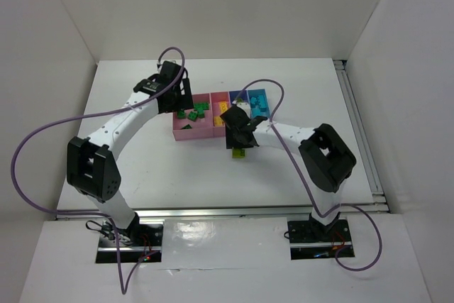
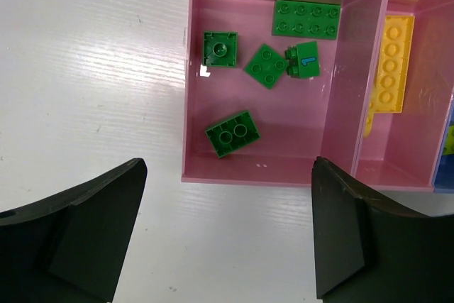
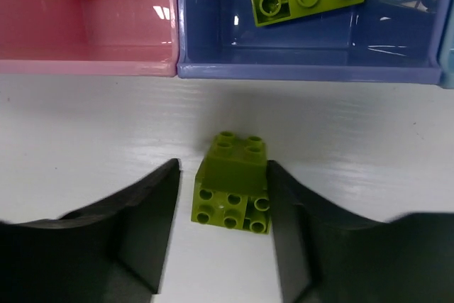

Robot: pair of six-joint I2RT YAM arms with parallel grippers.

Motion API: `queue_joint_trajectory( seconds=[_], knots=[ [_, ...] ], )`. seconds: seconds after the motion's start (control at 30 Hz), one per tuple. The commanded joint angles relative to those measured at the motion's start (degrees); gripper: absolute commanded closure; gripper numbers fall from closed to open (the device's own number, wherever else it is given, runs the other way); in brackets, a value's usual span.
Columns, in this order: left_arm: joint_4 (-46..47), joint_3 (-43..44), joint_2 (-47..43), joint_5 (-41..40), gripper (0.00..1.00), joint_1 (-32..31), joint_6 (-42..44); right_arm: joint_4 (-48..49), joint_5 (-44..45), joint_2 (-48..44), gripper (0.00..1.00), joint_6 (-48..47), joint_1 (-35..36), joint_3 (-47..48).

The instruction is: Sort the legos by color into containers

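Straddling the lime brick point(image 3: 230, 182) on the table point(image 3: 85, 118) at lower centre, your right gripper point(image 3: 223, 168) stands half-closed, grip uncertain, with the purple-blue compartment point(image 3: 305, 70) straight above it in frame, just beyond the brick.

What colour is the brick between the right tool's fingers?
The brick is lime green, clearest in right wrist view.

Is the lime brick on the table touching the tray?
Apart. The right wrist view shows a strip of bare white table between the lime brick and the blue front wall of the tray.
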Motion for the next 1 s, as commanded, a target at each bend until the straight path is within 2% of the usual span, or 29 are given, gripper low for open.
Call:
queue_joint_trajectory(
  seconds=[0.0, 0.13, 0.23, 0.37, 0.5, 0.57, 0.83, 0.97],
  knots=[
    [0.15, -0.76, -2.71, 0.88, 0.06, -0.06, 1.29, 2.64, 0.53, 0.76, 0.45, -0.36, 0.24, 2.17],
    [0.15, -1.29, -2.71, 1.49, 0.06, -0.06, 1.29, 1.32, 0.53, -0.90, 0.60, -0.88, 0.24, 2.70],
    [0.15, -1.81, -2.71, 0.97, 0.06, -0.06, 1.29, 1.85, -0.34, -5.03, 0.64, -2.73, 0.76, 3.31],
    [0.15, -2.43, -2.71, 0.35, 0.06, 0.47, 0.76, 2.46, 1.13, -13.10, 0.64, -4.32, 0.76, 2.26],
    [0.15, -3.48, -2.71, 0.35, 0.06, 1.61, 0.23, -1.40, 6.42, -14.97, 0.64, -3.79, -0.90, 5.23],
    [0.15, -3.49, -3.24, 0.35, 0.06, 2.14, 0.23, -2.81, 5.90, -12.62, 0.64, -3.79, -4.22, 9.28],
    [0.15, -4.54, -4.29, 0.88, 0.06, 3.28, 0.85, -2.19, 3.87, -0.39, 0.59, -6.43, -10.31, 21.14],
    [0.15, -5.07, -4.82, 0.88, 0.05, 4.78, 1.46, -0.62, -0.52, 3.48, 0.45, -7.12, -11.72, 25.27]
  ],
)
